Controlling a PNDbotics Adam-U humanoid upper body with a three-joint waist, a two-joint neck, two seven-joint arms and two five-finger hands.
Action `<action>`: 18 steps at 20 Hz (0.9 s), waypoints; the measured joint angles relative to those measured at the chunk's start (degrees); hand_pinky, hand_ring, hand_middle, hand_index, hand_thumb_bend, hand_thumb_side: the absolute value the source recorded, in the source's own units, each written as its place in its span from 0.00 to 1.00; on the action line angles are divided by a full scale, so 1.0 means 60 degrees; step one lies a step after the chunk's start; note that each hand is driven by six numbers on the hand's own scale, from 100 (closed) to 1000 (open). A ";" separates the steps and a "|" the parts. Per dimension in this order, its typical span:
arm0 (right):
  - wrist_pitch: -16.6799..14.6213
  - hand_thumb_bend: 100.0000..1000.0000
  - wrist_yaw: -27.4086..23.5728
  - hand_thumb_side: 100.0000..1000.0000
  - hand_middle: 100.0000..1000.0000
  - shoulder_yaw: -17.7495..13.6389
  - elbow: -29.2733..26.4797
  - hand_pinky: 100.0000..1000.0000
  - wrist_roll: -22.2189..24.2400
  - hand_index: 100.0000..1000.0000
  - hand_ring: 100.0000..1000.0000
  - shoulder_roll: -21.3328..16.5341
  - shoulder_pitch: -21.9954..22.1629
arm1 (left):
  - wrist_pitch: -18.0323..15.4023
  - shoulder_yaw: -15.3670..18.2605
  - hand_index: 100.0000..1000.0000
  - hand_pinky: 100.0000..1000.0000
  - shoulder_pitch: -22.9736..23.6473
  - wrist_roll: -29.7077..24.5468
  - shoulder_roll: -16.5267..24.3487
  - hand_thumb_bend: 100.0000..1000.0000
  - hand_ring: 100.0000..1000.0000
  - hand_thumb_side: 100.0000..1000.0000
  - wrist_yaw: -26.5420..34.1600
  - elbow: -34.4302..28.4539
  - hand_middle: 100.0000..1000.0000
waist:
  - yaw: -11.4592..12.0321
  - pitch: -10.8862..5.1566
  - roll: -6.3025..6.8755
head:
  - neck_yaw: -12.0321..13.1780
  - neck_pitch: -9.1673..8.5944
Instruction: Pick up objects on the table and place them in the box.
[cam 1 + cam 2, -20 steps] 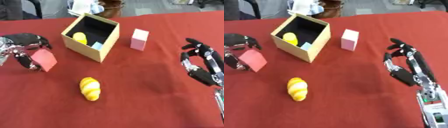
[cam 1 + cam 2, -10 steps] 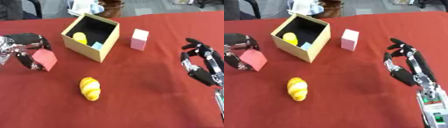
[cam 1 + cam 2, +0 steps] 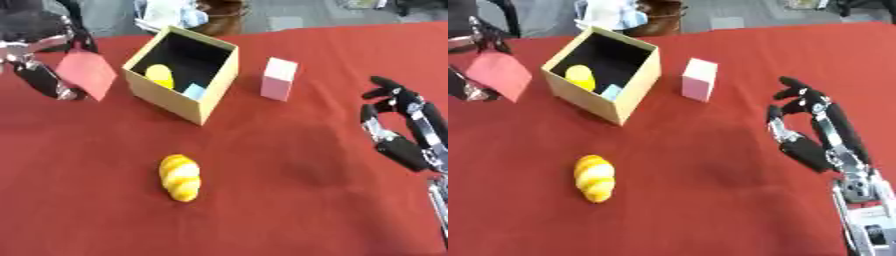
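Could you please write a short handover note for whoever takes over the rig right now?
Left hand: shut on the red block, held up left of the box.
Right hand: open and idle at the right, holding nothing.
Done: a yellow item and a small light-blue item already lie inside the box.
Left: carry the red block over the box's open top and release it; then the pink block, standing on the table just right of the box, and the yellow croissant-shaped item, lying on the red cloth in front of the box.
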 measured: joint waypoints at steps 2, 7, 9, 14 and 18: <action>-0.0002 0.00 -0.0003 0.66 0.68 0.0003 0.0000 0.66 0.0005 0.93 0.58 0.0000 -0.0001 | 0.0017 -0.0001 0.64 0.67 -0.0320 0.0083 -0.0262 0.40 0.52 0.00 -0.0357 0.0197 0.52 | -0.0084 0.0000 0.0013 | 0.0033 0.0000; -0.0035 0.00 -0.0033 0.66 0.67 0.0053 0.0000 0.66 0.0046 0.93 0.58 0.0000 -0.0015 | -0.0061 0.0000 0.68 0.67 -0.0610 0.0671 -0.1206 0.42 0.55 0.00 -0.1416 0.1425 0.55 | -0.0284 0.0000 0.0035 | 0.0139 -0.0003; -0.0042 0.00 -0.0048 0.66 0.67 0.0063 0.0000 0.66 0.0056 0.93 0.58 0.0000 -0.0047 | -0.0116 0.0003 0.69 0.67 -0.0629 0.0995 -0.1522 0.43 0.56 0.00 -0.1732 0.1918 0.57 | -0.0345 0.0000 0.0039 | 0.0185 -0.0005; -0.0069 0.00 -0.0072 0.67 0.67 0.0093 0.0000 0.66 0.0097 0.93 0.58 0.0000 -0.0092 | -0.0226 0.0082 0.73 0.69 -0.0673 0.1693 -0.1971 0.46 0.60 0.00 -0.2278 0.2712 0.62 | -0.0443 0.0000 0.0054 | 0.0242 -0.0010; -0.0068 0.00 -0.0078 0.66 0.67 0.0115 0.0000 0.66 0.0107 0.93 0.58 0.0001 -0.0096 | -0.0205 0.0159 0.78 0.70 -0.0675 0.2078 -0.2045 0.48 0.64 0.00 -0.2500 0.2971 0.69 | -0.0452 0.0002 0.0054 | 0.0245 -0.0011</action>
